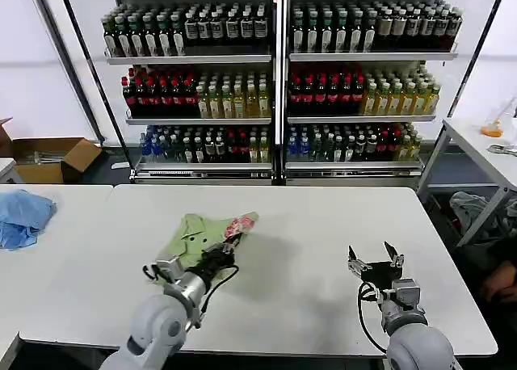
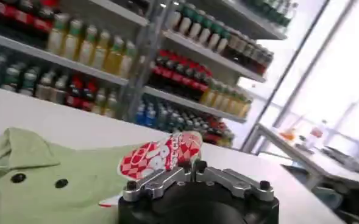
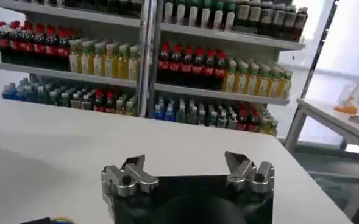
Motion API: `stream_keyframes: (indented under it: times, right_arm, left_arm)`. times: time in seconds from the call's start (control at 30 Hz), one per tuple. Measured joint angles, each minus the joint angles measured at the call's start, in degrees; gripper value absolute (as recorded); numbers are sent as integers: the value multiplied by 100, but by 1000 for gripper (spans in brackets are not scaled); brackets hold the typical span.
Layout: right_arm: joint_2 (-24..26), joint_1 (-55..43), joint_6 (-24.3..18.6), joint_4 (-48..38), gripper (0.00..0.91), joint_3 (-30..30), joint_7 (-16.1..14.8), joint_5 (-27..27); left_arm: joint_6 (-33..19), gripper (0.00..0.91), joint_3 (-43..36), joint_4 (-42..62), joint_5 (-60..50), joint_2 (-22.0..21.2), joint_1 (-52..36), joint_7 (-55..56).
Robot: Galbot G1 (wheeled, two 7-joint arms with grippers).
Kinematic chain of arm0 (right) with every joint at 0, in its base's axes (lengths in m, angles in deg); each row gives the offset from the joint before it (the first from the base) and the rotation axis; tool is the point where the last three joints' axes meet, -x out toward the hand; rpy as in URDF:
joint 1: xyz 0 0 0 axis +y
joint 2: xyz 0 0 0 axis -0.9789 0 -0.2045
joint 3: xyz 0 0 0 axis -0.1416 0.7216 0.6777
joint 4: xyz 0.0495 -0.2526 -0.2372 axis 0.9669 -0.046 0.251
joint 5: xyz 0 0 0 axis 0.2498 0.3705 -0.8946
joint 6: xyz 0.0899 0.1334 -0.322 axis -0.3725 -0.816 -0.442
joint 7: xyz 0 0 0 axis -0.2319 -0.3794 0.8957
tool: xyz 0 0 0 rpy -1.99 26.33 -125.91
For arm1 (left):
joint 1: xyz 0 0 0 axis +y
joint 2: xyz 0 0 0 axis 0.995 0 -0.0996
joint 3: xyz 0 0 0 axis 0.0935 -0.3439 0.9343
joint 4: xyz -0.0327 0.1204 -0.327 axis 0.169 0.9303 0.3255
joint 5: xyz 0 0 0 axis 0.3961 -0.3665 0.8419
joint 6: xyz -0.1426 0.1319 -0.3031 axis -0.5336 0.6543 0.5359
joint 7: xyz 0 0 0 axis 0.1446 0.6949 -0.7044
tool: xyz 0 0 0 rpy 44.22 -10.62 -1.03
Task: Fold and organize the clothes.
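The white surface (image 1: 307,249) carries the green polo shirt (image 1: 194,234), bunched left of its centre. The left hand (image 1: 229,245) sits at the shirt's near right edge, fingers together, clamped on the fold with the red-and-white print (image 2: 161,157). Well right of the shirt, the right hand (image 1: 375,257) hovers, fingers apart.
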Motion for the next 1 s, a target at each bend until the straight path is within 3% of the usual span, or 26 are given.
stream_keyframes:
  times: [0.53,0.73,1.0]
  right_arm:
    - [53,-184,-14,-11,907,118,-29,74]
    - [-22,-363,22,-50,907,350,26,262]
    - [-364,-823,31,-237,907,1054,374,1013]
  left_arm:
    - [-503,907,-404,161,179,-495,-407,-379]
    - [-715,907,-149,-132,94,-390,-230,-380]
    - [-978,907,713,-368,-196,-22,181,-223]
